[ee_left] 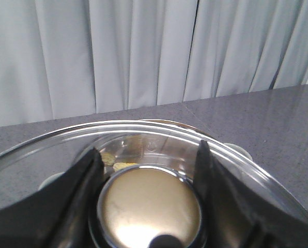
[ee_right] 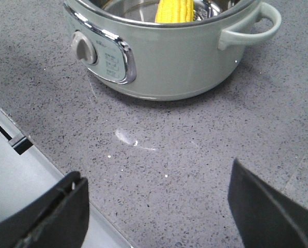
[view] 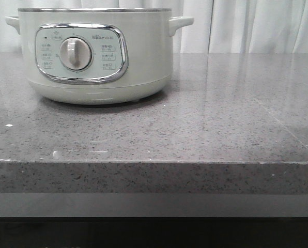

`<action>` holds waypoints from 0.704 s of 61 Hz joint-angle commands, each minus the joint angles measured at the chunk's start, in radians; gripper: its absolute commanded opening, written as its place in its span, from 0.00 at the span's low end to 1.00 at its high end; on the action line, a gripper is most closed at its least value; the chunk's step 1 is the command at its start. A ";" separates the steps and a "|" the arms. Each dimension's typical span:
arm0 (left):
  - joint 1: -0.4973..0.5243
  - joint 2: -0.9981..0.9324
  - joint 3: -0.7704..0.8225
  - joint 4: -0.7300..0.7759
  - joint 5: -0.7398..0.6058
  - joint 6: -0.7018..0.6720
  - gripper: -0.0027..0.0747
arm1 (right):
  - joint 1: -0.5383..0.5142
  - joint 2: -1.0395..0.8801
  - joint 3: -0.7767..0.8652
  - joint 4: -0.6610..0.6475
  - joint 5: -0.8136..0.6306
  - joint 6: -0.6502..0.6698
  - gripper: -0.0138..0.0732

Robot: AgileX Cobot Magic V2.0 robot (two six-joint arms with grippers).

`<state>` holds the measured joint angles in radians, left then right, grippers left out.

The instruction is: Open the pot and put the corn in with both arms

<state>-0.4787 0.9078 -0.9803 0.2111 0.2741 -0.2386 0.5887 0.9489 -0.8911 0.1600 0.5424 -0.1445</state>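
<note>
Inside the pot (ee_right: 169,57) lies the corn (ee_right: 177,10); left gripper (ee_left: 149,165) clamps the lid knob (ee_left: 150,206), right gripper (ee_right: 159,206) gapes over bare counter (ee_right: 195,139).

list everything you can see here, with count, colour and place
pot: 1, pale grey-green with steel rim, on the counter's left side, uncovered
corn: 1, yellow, inside the pot
lid: 1, clear glass with a brassy knob, held up by the left gripper
counter: 1, speckled grey stone, under the pot
curtain: 1, white, behind the counter
left gripper: 1, black, shut on the lid's knob
right gripper: 1, black, open and holding nothing, above the counter in front of the pot
</note>
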 commanded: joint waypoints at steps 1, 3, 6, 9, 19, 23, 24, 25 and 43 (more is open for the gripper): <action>-0.004 0.076 -0.084 -0.015 -0.201 -0.005 0.28 | -0.005 -0.018 -0.025 0.009 -0.071 -0.010 0.82; -0.004 0.116 -0.109 -0.015 -0.209 -0.005 0.28 | -0.005 -0.018 -0.025 0.009 -0.073 -0.010 0.82; -0.004 0.173 -0.149 -0.015 -0.210 -0.005 0.28 | -0.005 -0.018 -0.025 0.009 -0.073 -0.010 0.82; -0.004 0.236 -0.190 -0.015 -0.209 -0.005 0.28 | -0.005 -0.018 -0.025 0.009 -0.073 -0.010 0.82; -0.004 0.416 -0.326 -0.015 -0.209 -0.005 0.28 | -0.005 -0.018 -0.025 0.008 -0.076 -0.010 0.82; -0.004 0.472 -0.370 -0.015 -0.209 -0.005 0.28 | -0.005 -0.018 -0.025 0.008 -0.076 -0.010 0.82; -0.004 0.483 -0.377 -0.015 -0.209 -0.005 0.28 | -0.005 -0.018 -0.025 0.008 -0.076 -0.010 0.82; -0.004 0.498 -0.389 -0.015 -0.209 -0.005 0.28 | -0.005 -0.018 -0.025 0.008 -0.076 -0.010 0.82; -0.004 0.653 -0.481 -0.015 -0.274 -0.005 0.28 | -0.005 -0.018 -0.025 0.008 -0.076 -0.010 0.82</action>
<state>-0.4787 1.5862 -1.4013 0.2003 0.1640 -0.2386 0.5887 0.9489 -0.8911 0.1600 0.5372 -0.1445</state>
